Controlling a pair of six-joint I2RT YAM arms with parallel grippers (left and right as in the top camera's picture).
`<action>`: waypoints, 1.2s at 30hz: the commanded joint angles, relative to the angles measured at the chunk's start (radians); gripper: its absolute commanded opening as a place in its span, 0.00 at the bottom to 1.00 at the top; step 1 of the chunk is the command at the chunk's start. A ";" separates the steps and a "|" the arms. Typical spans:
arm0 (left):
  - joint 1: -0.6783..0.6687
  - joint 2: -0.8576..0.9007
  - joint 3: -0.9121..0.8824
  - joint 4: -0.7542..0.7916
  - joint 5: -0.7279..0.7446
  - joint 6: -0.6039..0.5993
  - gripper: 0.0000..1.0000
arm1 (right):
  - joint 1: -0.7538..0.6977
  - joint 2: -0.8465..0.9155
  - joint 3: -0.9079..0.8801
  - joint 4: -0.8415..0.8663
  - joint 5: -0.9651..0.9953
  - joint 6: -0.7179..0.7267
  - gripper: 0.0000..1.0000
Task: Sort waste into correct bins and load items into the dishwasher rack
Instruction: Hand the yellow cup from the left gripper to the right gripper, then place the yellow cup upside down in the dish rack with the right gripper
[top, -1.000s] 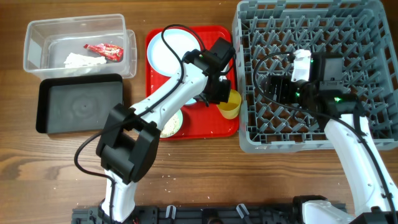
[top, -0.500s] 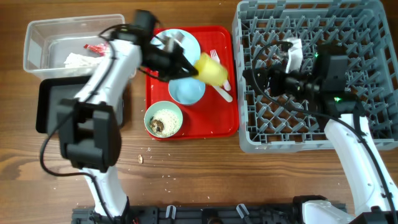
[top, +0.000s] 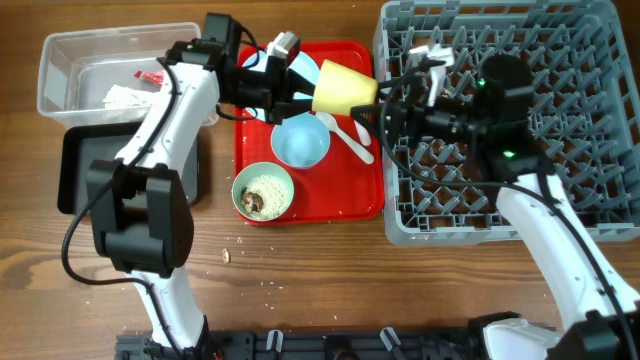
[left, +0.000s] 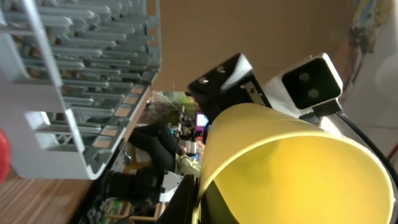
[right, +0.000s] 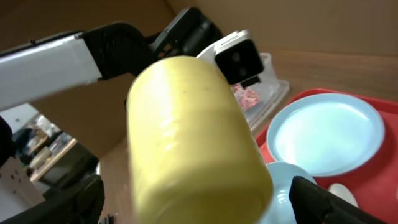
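My left gripper (top: 300, 98) is shut on the rim of the small yellow cup (top: 345, 90) and holds it on its side above the red serving tray (top: 350, 198). The cup fills the left wrist view (left: 292, 168) and the right wrist view (right: 193, 143). My right gripper (top: 388, 105) is open, with its fingers on either side of the cup's base (right: 193, 202). The light blue plate (top: 302, 68), the light blue bowl (top: 300, 142), the pale green bowl with food scraps (top: 263, 190) and a white spoon (top: 352, 138) lie on the tray. The grey dishwasher rack (top: 560, 190) is at the right.
The clear tub (top: 60, 60) at the far left holds the red wrapper (top: 150, 76) and the white tissue (top: 120, 95). The black tray (top: 80, 165) lies in front of it. A few crumbs (top: 225, 255) lie on the wooden table. The fork is hidden.
My left gripper has lifted the yellow cup from the tray's right edge and turned it on its side. My right gripper has moved left out of the rack to the cup.
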 joint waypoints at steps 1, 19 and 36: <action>-0.027 -0.035 -0.005 0.003 0.058 0.024 0.04 | 0.033 0.036 0.016 0.052 -0.040 0.047 0.88; -0.045 -0.035 -0.005 0.013 0.048 0.027 0.25 | 0.043 0.041 0.016 0.129 -0.060 0.088 0.51; 0.039 -0.035 -0.006 0.028 -0.972 -0.061 0.46 | -0.202 -0.236 0.075 -0.681 0.467 0.042 0.45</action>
